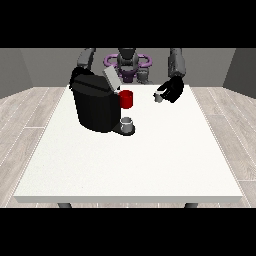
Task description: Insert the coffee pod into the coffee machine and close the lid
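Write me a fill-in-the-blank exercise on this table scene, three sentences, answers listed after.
1. The coffee machine has its lid ____.
2. The cup on the machine's base is ____ in colour.
3. The hand at the view's right holds the small coffee pod ____ the white table, not on it.

Answers: open; grey; above

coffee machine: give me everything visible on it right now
The black boxy coffee machine stands upright on the white table, toward the view's left and the robot's side. Its body looks like dark matte plastic with a rounded top. A grey lid flap is raised and tilted open at the upper front. A red holder part juts from its side, above a small grey cup on the dark base tray. The hand at the view's left is hidden behind it; contact cannot be told.
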{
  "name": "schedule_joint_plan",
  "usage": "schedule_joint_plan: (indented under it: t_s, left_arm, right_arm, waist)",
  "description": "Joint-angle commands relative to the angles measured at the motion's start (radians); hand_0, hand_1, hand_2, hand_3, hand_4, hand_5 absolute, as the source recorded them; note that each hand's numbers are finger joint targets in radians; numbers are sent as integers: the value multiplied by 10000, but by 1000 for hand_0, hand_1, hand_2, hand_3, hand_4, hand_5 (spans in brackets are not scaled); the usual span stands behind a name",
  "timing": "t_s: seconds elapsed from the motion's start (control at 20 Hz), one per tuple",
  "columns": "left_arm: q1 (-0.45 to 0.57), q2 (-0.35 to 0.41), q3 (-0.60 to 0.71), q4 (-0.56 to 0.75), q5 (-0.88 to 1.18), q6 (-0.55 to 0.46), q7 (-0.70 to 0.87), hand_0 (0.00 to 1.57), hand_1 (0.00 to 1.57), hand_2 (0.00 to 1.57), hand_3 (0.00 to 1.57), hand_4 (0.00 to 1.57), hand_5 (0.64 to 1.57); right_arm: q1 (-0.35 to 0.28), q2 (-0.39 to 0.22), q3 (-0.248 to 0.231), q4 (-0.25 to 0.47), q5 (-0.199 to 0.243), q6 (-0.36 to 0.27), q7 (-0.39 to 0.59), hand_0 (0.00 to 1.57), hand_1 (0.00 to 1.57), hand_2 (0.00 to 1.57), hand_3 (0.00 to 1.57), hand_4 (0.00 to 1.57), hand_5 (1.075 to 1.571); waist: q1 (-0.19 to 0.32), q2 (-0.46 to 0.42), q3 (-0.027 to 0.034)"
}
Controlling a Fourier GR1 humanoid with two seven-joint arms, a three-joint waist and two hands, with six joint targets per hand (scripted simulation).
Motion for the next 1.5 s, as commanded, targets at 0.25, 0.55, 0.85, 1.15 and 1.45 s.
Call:
schedule_joint_plan:
  t_s: [0.25, 0.55, 0.85, 1.15, 1.45]
  left_arm:
    - [-1285, 124, 95, -768, 135, -1311, 360, 1252, 1252, 1329, 1292, 573, 1571]
    - [-1798, 319, 517, -685, 227, -1508, 507, 1253, 1253, 1328, 1281, 537, 1571]
    - [-3375, 1410, 1100, -476, 166, -1653, 995, 1072, 1072, 1218, 1232, 520, 1571]
    - [-4079, 773, 1320, -215, 235, -1283, 2019, 1239, 1239, 1262, 1198, 476, 1571]
    - [-5013, 837, 1132, -316, 132, -1816, 2017, 1278, 1278, 1332, 1265, 519, 1571]
  right_arm:
    - [-192, -206, -209, 532, -241, 347, -409, 0, 0, 0, 0, 492, 1571]
    - [-415, -220, -184, 94, -467, 471, -128, 0, 0, 0, 0, 495, 1571]
    - [-553, 134, 568, -329, 89, 258, -217, 0, 0, 0, 0, 494, 1571]
    - [-827, 125, 754, -650, 275, 165, 44, 0, 0, 0, 0, 509, 1571]
    - [-1723, 257, 455, -392, 436, -488, 118, 0, 0, 0, 0, 520, 1571]
  waist:
    - [-161, -232, -3]
    - [-631, 36, -6]
    - [-1320, 594, -6]
    - [-1836, 787, -3]
    - [-1601, 1283, 0]
